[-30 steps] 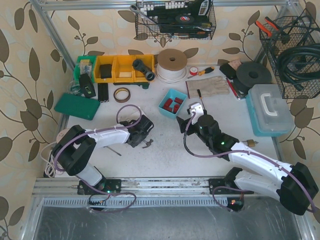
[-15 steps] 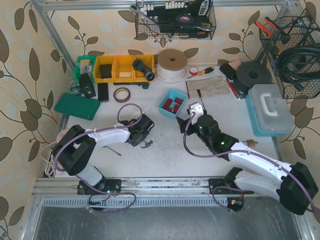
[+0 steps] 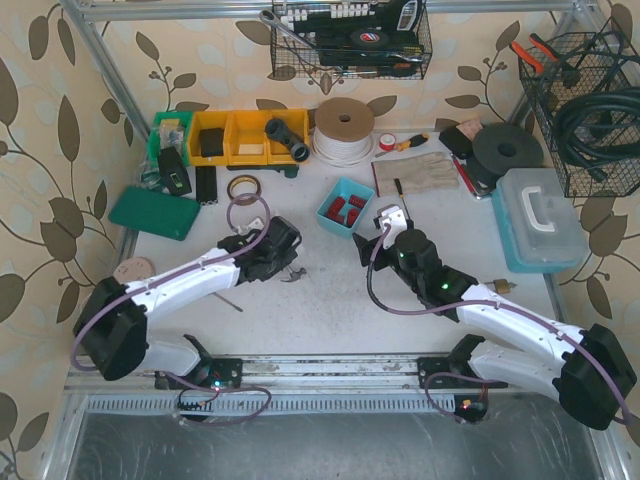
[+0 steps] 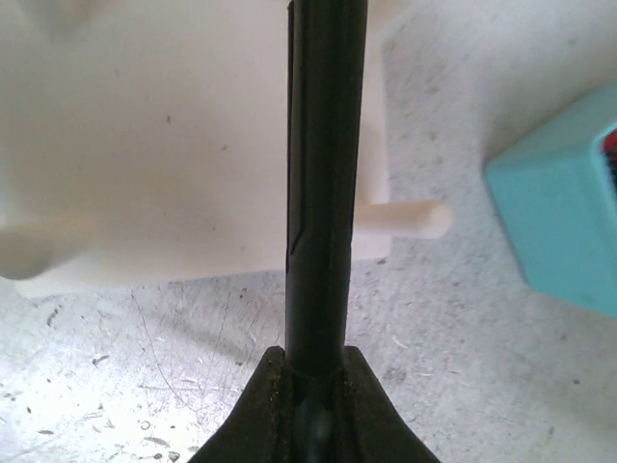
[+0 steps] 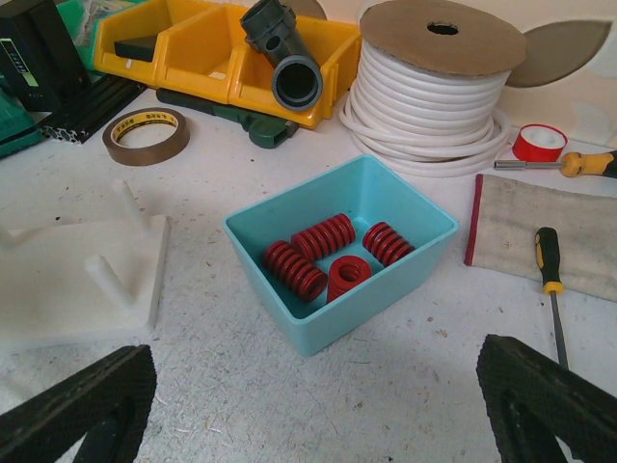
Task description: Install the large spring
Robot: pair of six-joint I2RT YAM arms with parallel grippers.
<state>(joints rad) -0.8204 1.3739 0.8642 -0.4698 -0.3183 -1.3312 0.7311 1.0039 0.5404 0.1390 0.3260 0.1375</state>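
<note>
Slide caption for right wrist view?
Open right gripper faces a teal bin holding red springs, white peg fixture beside it.

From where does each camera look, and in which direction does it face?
Top external: above and behind the bases, looking down on the table; both arms, left gripper and right gripper show.
Left wrist: low over the table, facing along its shut fingers to the white pegged block.
Right wrist: low, facing the teal bin of red springs between its open fingers.
Shared: both wrist views show the block and the bin.
</note>
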